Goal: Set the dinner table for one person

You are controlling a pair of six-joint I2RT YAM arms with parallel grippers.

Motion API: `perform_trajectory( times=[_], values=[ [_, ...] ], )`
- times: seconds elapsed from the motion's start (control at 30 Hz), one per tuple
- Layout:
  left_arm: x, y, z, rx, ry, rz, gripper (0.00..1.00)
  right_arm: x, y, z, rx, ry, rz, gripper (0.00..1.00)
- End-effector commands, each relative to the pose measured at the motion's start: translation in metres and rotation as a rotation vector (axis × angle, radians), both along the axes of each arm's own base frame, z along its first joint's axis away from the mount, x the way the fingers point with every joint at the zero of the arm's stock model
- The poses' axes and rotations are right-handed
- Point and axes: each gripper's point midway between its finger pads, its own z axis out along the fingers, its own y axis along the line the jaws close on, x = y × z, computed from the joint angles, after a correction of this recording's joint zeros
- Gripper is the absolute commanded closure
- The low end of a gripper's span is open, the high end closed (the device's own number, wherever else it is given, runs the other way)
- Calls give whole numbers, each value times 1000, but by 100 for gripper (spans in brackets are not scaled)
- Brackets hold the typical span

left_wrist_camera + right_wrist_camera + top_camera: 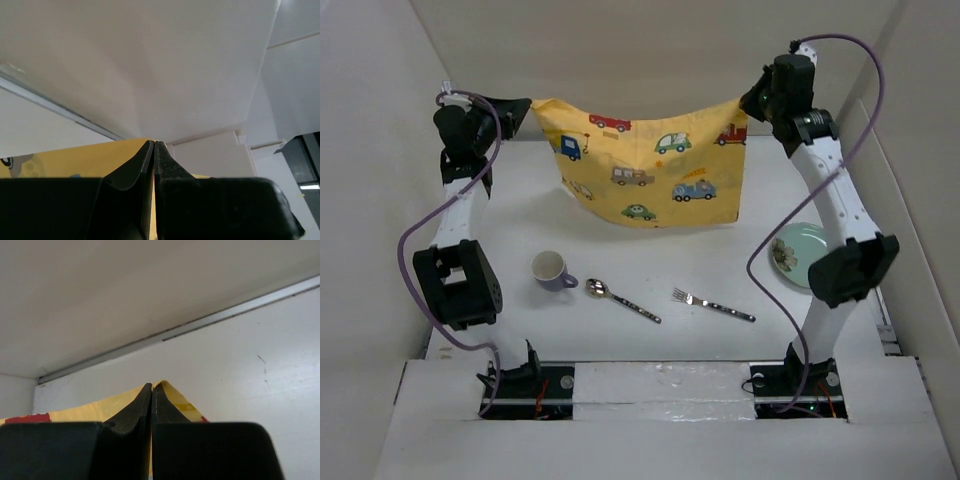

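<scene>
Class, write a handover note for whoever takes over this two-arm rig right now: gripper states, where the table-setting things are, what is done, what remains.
Left gripper: shut on one top corner of the yellow placemat. Right gripper: shut on the other; the cloth hangs spread between them over the far side of the dinner table.
Near the arms: mug, spoon, fork in a row; plate at right, partly behind the right arm.
Done: placemat lifted. Remaining, likely: lay it flat, then set plate, fork, spoon, mug.
</scene>
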Motion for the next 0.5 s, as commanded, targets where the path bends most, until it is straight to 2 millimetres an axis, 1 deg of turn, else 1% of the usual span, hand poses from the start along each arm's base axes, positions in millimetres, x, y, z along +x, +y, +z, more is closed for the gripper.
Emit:
perform_trajectory(
  times=[0.0, 0.03, 0.07, 0.1, 0.13, 0.17, 0.2, 0.23, 0.27, 0.3, 0.33, 0.37, 0.4, 0.43, 0.47],
  values=[
    [-9, -10, 92, -25, -272, -52, 100, -1, -11, 105, 51, -228, 32, 100],
    [-12, -12, 110, -21, -321, -65, 100, 6, -11, 106, 56, -234, 45, 100],
    [-12, -14, 116, -16, -340, -81, 100, 4, -10, 117, 61, -256, 54, 100],
    [-14, -15, 121, -10, -354, -87, 100, 1, -15, 130, 64, -288, 55, 100],
    [-16, -9, 126, -4, -367, -80, 100, 0, -17, 131, 68, -292, 67, 100],
    [-25, -13, 132, 2, -398, -100, 100, -8, -17, 142, 74, -319, 78, 100],
    [-29, -9, 131, 6, -405, -98, 100, -9, -21, 140, 81, -318, 75, 100],
    [-33, -6, 122, 7, -394, -96, 100, -5, -23, 113, 81, -257, 78, 100],
    [-39, -4, 116, 23, -397, -105, 100, -17, -24, 123, 90, -292, 78, 100],
    [-45, -4, 75, 18, -328, -114, 100, -16, -17, 64, 94, -196, 114, 100],
    [-45, -4, 74, 23, -330, -113, 100, -15, -21, 63, 94, -195, 105, 100],
    [-50, -9, 60, 35, -328, -142, 100, -28, -21, 58, 96, -196, 114, 100],
    [-53, -7, 44, 35, -304, -145, 100, -32, -17, 37, 102, -158, 136, 100],
    [-57, -9, 1, 8, -220, -155, 100, -33, -16, -18, 107, -60, 138, 100],
    [-64, -9, -12, 17, -234, -163, 100, -40, -15, -39, 113, -21, 141, 100]
  ],
)
